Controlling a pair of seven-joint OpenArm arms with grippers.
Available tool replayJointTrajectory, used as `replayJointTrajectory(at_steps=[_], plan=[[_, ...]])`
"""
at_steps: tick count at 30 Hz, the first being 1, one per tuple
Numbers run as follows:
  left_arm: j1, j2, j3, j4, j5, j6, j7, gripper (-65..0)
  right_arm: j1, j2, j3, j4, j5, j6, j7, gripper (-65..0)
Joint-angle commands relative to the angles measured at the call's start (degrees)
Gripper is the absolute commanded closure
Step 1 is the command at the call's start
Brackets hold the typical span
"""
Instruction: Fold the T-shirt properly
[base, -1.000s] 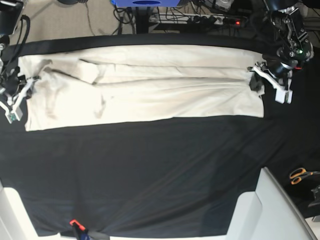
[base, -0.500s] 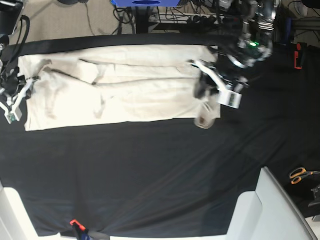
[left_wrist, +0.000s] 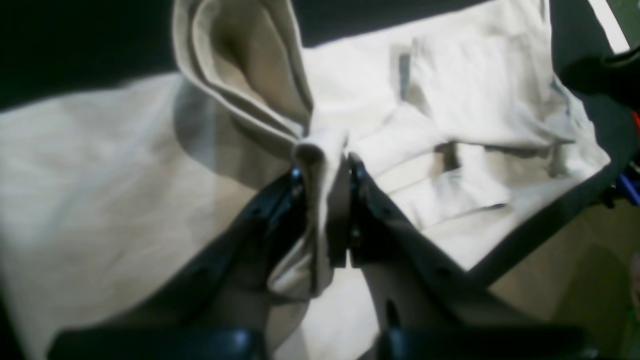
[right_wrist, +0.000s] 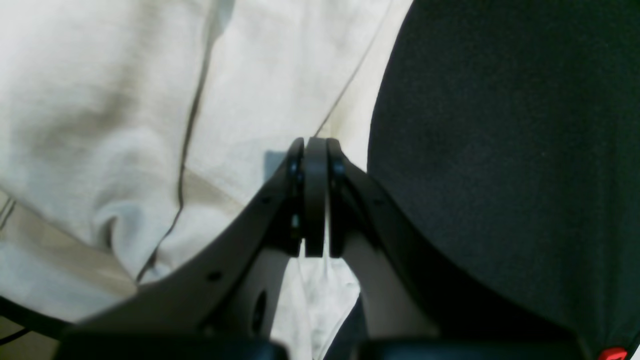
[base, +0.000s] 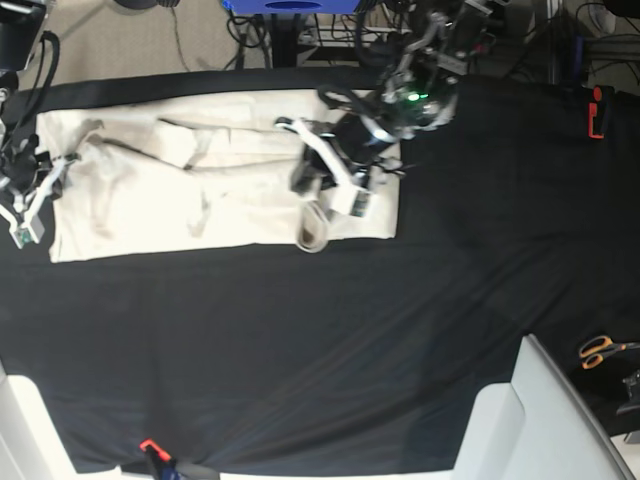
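I have the T-shirt (base: 180, 190) lying along the table cloth's (base: 300, 340) far edge, already narrowed lengthwise. My left gripper (left_wrist: 324, 172) is clamped on its hem, mid crosswise fold; my right gripper (right_wrist: 315, 150) is closed at the other end. Finishing folds remain.

table: black cloth (base: 300, 350) covering it | floor: beige carpet (base: 110, 40) showing beyond the far edge | cables and power strip (base: 340, 38) lying there | orange-handled scissors (base: 600, 350) resting at right
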Motion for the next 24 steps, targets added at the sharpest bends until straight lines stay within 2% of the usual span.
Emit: replayJointTrajectory(at_steps=[1,7,15,24], plan=[[-0.8,0.4,0.8,0.1,-0.5,-0.7,-1.2,0.0,0.8,1.2,0.3,0.9,0.4,0.1,0.9,-0.2],[-4.0,2.6,3.5,-4.7,-0.5,-0.7,-1.3,0.0,0.7,1.3,0.3,0.9,0.4,0.1,0.9,-0.2],[-7.0,4.2,3.7,-6.3,-0.5,-0.6,-1.2,0.0,0.7,1.3,0.3,0.9,0.4,0.1,0.9,-0.2],[-10.9,5.4,9.6,-12.6,-0.5,-0.6,-1.3,0.0,0.8,1.3,0.3,0.9,0.4,0.1,0.9,-0.2]])
